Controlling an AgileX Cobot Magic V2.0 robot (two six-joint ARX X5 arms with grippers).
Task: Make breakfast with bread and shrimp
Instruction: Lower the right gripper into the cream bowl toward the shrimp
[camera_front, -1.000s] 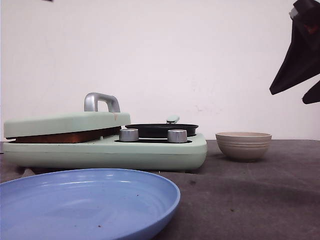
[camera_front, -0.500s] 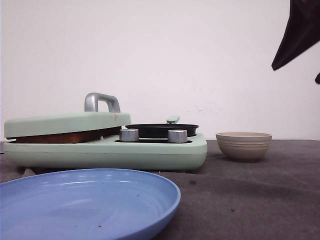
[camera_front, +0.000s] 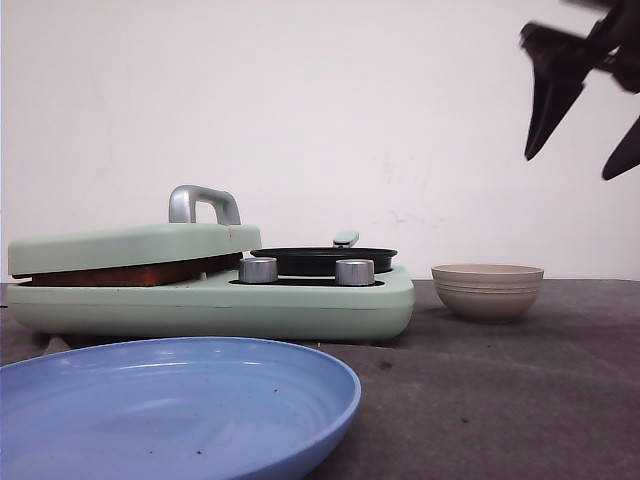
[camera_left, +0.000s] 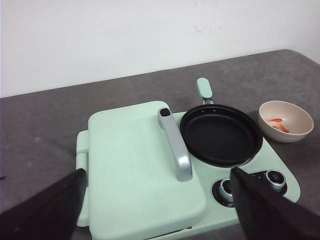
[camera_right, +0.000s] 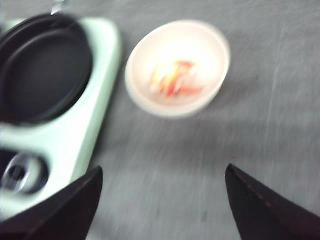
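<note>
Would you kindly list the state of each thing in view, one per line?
Press lid: shut, bread edge showing beneath.
Pan: empty, on the burner.
Bowl: upright, holding shrimp.
Blue plate: empty apart from specks.
Left gripper: open, above the press.
Right gripper: open, raised over the table near the bowl.

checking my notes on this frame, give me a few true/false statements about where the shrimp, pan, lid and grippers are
1. The shrimp lies in the beige bowl. True.
2. The black pan has bread in it. False: the pan is empty.
3. The press lid on the breakfast maker is down. True; a brown edge shows under it in the front view.
4. The right gripper is shut on the shrimp. False: its jaws are spread apart, above the table, with nothing between them.
5. The blue plate holds a slice of bread. False: the plate is bare.
6. The left gripper is open above the lid. True.
</note>
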